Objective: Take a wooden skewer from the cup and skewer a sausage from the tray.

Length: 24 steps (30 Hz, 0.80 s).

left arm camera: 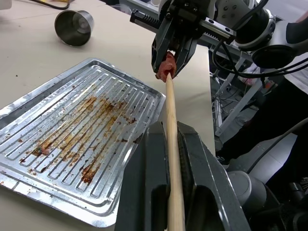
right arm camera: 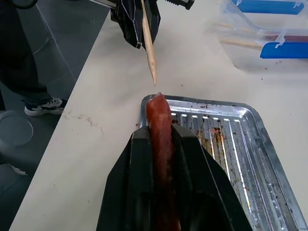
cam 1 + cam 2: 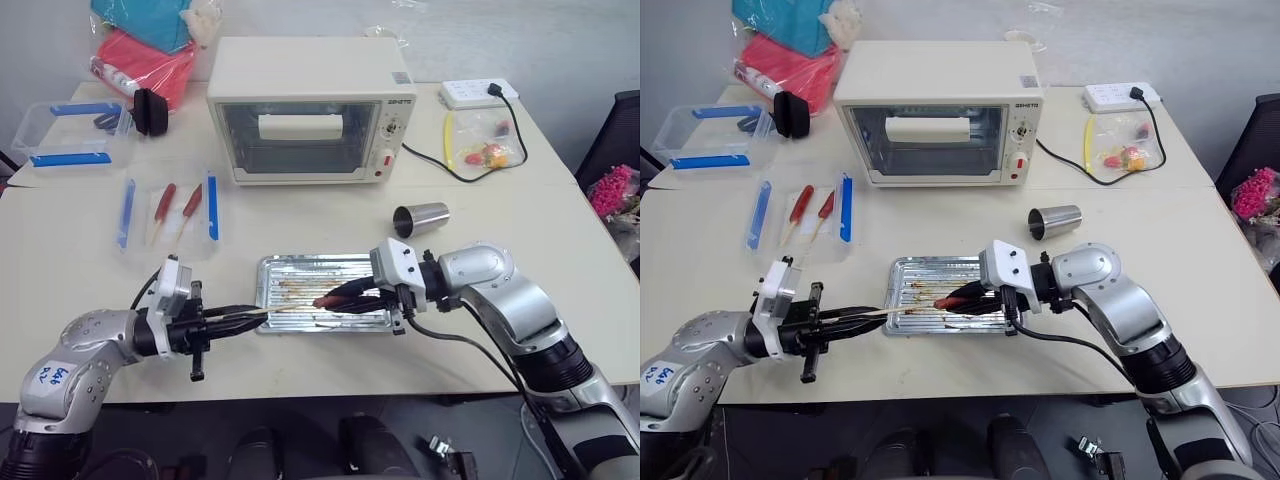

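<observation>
My left gripper (image 3: 245, 315) is shut on the wooden skewer (image 3: 285, 309), which lies level and points right over the tray (image 3: 268, 268). The sausage (image 3: 335, 298) hangs lengthwise above the tray's middle, with my right gripper (image 3: 345, 297) shut on it and its red end facing the skewer. In the right wrist view the skewer's tip (image 2: 154, 79) stops a small gap short of the sausage's end (image 2: 158, 98). The left wrist view lines the skewer (image 1: 171, 125) up with the sausage (image 1: 167, 67). The steel cup (image 3: 420, 218) lies on its side behind the tray, to the right.
A toaster oven (image 3: 305, 110) stands at the back. A clear box with blue clips (image 3: 70, 135) sits at the back left, and a second one in front of it holds two skewered sausages. A power strip (image 3: 480, 92) and a plastic bag (image 3: 485, 140) lie at the back right.
</observation>
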Tool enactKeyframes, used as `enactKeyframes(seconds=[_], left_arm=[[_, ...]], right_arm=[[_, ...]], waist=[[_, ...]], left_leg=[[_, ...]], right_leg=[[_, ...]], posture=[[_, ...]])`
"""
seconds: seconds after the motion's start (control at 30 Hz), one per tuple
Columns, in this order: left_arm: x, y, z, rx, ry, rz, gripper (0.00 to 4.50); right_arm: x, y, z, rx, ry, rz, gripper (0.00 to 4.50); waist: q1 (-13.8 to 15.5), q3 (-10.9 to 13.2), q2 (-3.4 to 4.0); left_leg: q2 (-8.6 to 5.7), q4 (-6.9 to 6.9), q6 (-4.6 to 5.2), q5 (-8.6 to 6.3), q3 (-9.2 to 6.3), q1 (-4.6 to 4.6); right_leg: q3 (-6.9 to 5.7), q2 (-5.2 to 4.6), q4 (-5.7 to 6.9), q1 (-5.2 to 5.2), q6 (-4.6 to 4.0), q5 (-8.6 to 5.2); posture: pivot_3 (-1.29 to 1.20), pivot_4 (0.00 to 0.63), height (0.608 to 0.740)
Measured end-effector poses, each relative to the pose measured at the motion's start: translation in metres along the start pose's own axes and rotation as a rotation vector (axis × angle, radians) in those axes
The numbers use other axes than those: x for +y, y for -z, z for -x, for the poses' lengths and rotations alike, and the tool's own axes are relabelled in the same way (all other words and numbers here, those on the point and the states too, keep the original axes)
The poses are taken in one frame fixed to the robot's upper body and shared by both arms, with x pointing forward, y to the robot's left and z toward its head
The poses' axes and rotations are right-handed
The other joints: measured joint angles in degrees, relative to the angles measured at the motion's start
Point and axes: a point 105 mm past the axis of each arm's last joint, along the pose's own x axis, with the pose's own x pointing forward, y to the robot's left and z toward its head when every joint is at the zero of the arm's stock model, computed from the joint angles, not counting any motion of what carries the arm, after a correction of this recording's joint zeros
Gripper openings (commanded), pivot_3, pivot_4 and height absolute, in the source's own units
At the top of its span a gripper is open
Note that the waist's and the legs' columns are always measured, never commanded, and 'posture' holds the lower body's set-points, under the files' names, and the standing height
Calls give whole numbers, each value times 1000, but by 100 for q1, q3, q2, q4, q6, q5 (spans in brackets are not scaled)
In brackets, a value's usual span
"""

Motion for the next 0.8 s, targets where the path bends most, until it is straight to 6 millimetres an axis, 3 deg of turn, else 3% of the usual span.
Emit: enactKeyframes(seconds=[0.8], left_arm=[[4, 4, -28, -3, 79, -11, 0]], right_arm=[[1, -5, -10, -4, -22, 15, 509]], waist=[[5, 0, 0]], left_leg=[[-2, 9, 0, 0, 0, 0]], right_leg=[[0, 1, 7, 0, 0, 0]], posture=[[0, 150, 740]])
